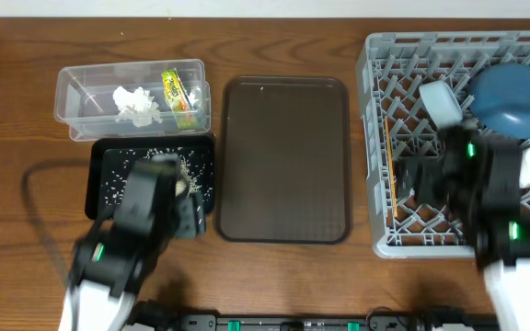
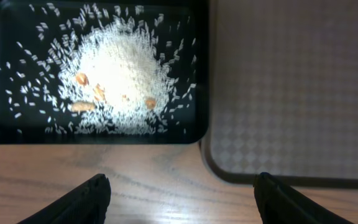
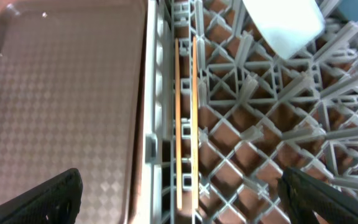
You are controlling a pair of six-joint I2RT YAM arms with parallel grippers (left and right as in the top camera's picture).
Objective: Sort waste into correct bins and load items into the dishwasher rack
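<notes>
White rice heap (image 2: 120, 68), flecked orange, lies in the black tray (image 2: 17, 134). Two wooden chopsticks (image 3: 179, 112) lie parallel in the grey rack (image 3: 247, 155). Above them hover the left tool (image 2: 182, 190) and right tool (image 3: 182, 186), both spread wide, empty.

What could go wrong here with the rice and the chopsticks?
1. The rice spreads almost to the rim of the shallow black tray, and the left gripper hangs open just beside it. A bump could scatter grains onto the table.
2. The chopsticks lie flat on the dishwasher rack, on its open lattice by the edge wall, with the open right gripper above them. A nudge might tip them into a gap.
</notes>
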